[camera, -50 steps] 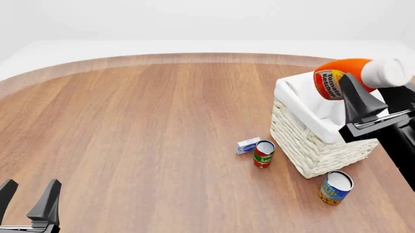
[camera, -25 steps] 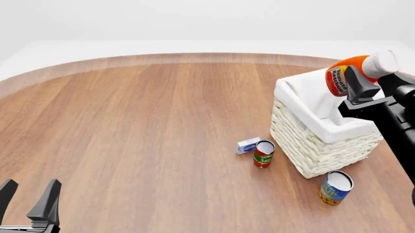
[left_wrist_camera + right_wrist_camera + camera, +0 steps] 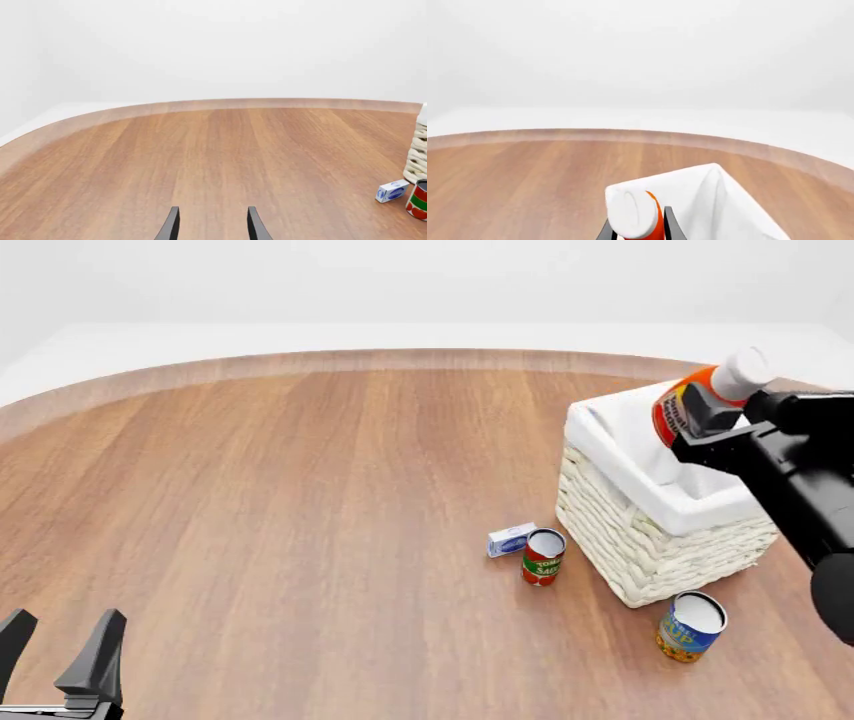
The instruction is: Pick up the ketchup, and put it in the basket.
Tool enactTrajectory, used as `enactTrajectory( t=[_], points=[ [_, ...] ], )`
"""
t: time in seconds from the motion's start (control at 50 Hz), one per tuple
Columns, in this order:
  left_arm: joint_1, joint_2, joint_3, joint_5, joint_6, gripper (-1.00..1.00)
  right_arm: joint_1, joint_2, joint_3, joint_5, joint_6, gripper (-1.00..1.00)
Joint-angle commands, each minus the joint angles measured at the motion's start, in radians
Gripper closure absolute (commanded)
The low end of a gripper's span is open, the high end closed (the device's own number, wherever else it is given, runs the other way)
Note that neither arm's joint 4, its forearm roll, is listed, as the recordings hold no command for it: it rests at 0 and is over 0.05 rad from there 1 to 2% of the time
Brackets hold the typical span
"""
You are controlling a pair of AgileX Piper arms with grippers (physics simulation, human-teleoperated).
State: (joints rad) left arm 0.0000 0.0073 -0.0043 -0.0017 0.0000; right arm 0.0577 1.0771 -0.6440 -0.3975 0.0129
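The ketchup [image 3: 689, 404] is a red-orange bottle with a white cap, held tilted over the basket [image 3: 641, 540], a cream wicker box with white cloth lining. My right gripper [image 3: 705, 428] is shut on the ketchup, above the basket's middle. In the right wrist view the ketchup's white cap [image 3: 630, 214] sits between the fingers with the basket's white lining [image 3: 707, 200] beyond. My left gripper [image 3: 60, 655] is open and empty at the near left; its fingers [image 3: 172, 226] show in the left wrist view.
A red-and-green can [image 3: 542, 556] and a small blue-and-white box [image 3: 510, 539] stand just left of the basket; both also show in the left wrist view, the can [image 3: 419, 201] and the box [image 3: 391, 190]. A blue-and-yellow can [image 3: 690, 626] stands in front of the basket.
My right gripper has carried the ketchup left and down toward the basket, and the bottle has tipped more upright. The left arm has not moved.
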Motion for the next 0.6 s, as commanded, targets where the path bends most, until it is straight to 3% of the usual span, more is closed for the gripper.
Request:
enactTrajectory(
  t=[0.02,0.4,0.6],
  points=[
    [0.000,0.000,0.000,0.000,0.000,-1.00,-0.026,0.022,-0.038,0.060,0.023,1.00],
    [0.000,0.000,0.000,0.000,0.000,-1.00,-0.052,0.119,-0.087,0.137,-0.004,1.00],
    [0.000,0.000,0.000,0.000,0.000,-1.00,-0.067,0.157,-0.103,0.154,0.010,1.00]
  ],
)
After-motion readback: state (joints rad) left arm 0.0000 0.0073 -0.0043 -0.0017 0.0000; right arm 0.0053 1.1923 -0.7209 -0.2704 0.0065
